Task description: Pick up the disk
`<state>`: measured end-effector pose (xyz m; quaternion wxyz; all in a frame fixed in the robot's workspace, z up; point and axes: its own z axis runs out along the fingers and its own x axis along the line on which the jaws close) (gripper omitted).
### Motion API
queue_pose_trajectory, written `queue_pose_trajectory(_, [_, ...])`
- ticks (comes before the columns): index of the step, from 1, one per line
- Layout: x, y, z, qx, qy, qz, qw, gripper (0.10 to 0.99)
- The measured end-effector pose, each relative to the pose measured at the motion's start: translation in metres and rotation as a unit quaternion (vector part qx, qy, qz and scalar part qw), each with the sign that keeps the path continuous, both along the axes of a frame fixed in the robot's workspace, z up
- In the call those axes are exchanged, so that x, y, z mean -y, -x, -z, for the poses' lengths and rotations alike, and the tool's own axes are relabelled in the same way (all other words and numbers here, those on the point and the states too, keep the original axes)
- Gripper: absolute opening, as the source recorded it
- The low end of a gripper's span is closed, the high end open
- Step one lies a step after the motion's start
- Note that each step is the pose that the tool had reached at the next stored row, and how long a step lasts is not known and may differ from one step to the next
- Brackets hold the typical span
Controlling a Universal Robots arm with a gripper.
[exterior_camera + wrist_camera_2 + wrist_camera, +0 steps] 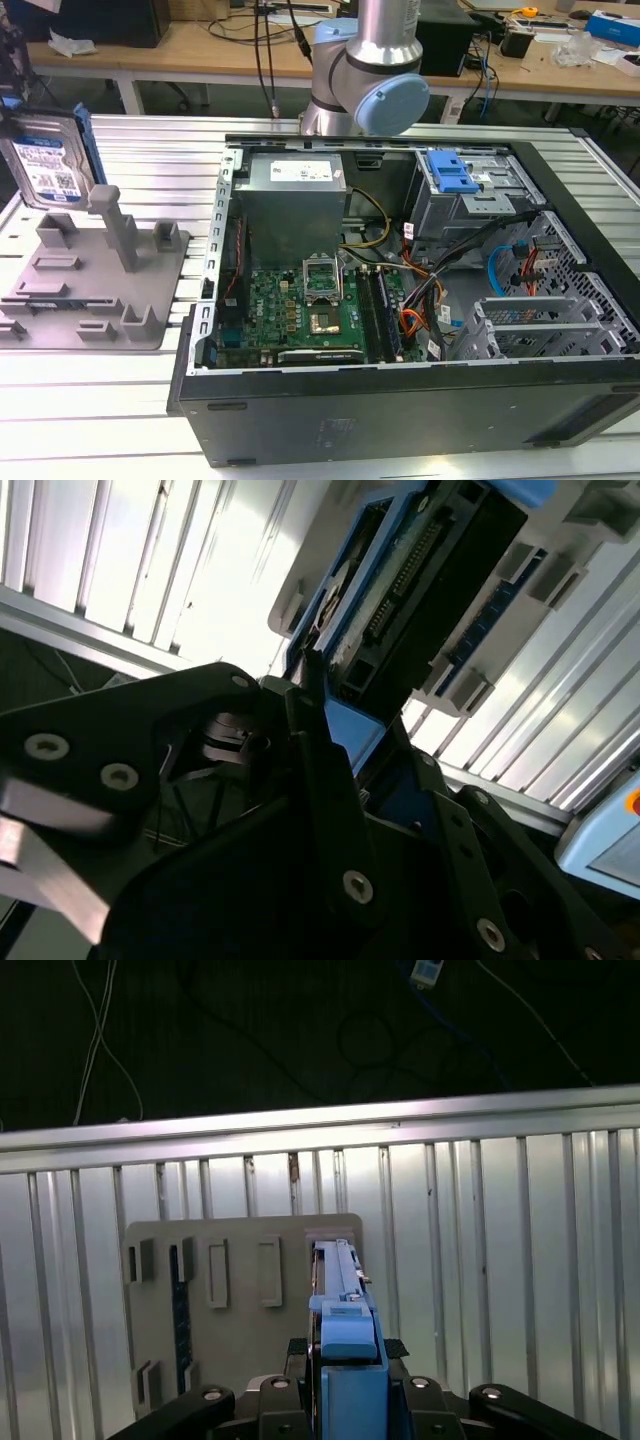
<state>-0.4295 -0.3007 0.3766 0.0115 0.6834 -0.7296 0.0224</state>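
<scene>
One disk (48,160) stands out in the exterior view, upright at that view's far left, its labelled face toward the camera and a blue rail along its edge. It sits above the back of the grey fixture (95,285), which lies on the ribbed tabletop (90,400) beside the open computer case (400,400). The arm (375,70) rises behind the case; how high the disk stands clear of the fixture I cannot tell from here.

In the second wrist view, the gripper (320,715) reaches to the near end of the disk (440,580), whose dark underside and connector edge run away from the camera. A blue rail lies between the black fingers (305,695). The jaws appear clenched on the disk's sides.

In the first wrist view, the disk (345,1330) is seen edge-on, blue rail uppermost, held at the fixture's right edge.

Judgement on handling: a rigid metal body, moderately heavy for its size, smooth on the flat faces and sensitive to knocks. The side rails are the sound place to grip; the label face and connector end should be left alone.
</scene>
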Motion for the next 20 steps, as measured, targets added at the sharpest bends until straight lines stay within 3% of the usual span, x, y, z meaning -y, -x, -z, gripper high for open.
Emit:
queue_pose_trajectory(5, [-0.0020, 0.0000, -0.0233, 0.0000, 0.0000, -0.003, 1.0000, 0.369])
queue_pose_trajectory(7, [-0.0034, 0.0000, -0.0382, 0.0000, 0.0000, -0.005, 1.0000, 0.369])
queue_pose_trajectory(13, [-0.0058, 0.0000, -0.0659, -0.0001, 0.0001, -0.013, 0.9999, 0.369])
queue_pose_trajectory(14, [-0.0062, 0.0000, -0.0736, 0.0000, 0.0000, -0.015, 0.9999, 0.369])
queue_pose_trajectory(20, [-0.0068, 0.0000, -0.1004, 0.0000, 0.0000, -0.023, 0.9997, 0.369])
